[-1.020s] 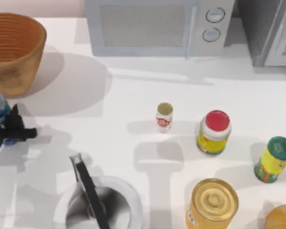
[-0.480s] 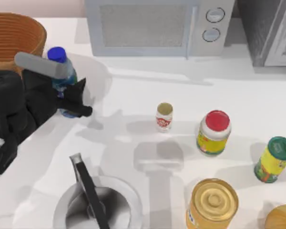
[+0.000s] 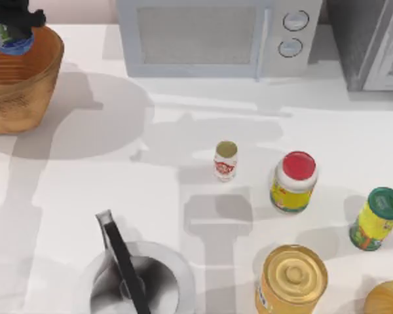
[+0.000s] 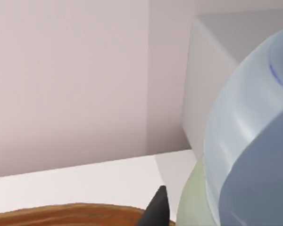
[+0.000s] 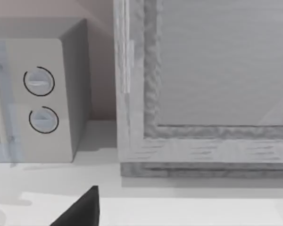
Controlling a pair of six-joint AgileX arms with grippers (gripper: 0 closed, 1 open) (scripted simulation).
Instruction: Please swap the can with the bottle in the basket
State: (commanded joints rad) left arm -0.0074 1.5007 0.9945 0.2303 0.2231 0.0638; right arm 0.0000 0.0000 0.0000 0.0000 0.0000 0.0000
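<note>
Your left gripper (image 3: pixel 13 16) is hanging over the far-left corner of the worktop (image 3: pixel 183 131), above the basket (image 3: pixel 19 85), with its fingers clenched on the bottle (image 3: pixel 10 36). In the top view you are seeing the bottle's blue-and-green label just below the dark fingers, over the basket's far rim. The bottle is not sitting on the basket's floor; it is being held up in the grip. In the left wrist view the bottle (image 4: pixel 245 155) is looming close, one dark fingertip (image 4: pixel 155 209) is poking up beside it, and the basket's brown rim (image 4: pixel 70 214) is curving beneath.

The can (image 3: pixel 225 161) is standing upright on the worktop near the middle, well apart from the basket. To its right you are looking at a red-capped yellow jar (image 3: pixel 293 182), then a green-capped yellow jar (image 3: pixel 377 219) nearer the right edge, and a gold-lidded tin (image 3: pixel 292 278) at the near edge. A microwave (image 3: pixel 216 36) is standing along the back, and a sink with a tap (image 3: pixel 128 271) is at the near edge.

Your right arm is parked; its wrist view is showing one dark finger (image 5: pixel 80 209) in front of the microwave's dials (image 5: pixel 40 101), and I cannot tell whether those fingers are apart or together.
</note>
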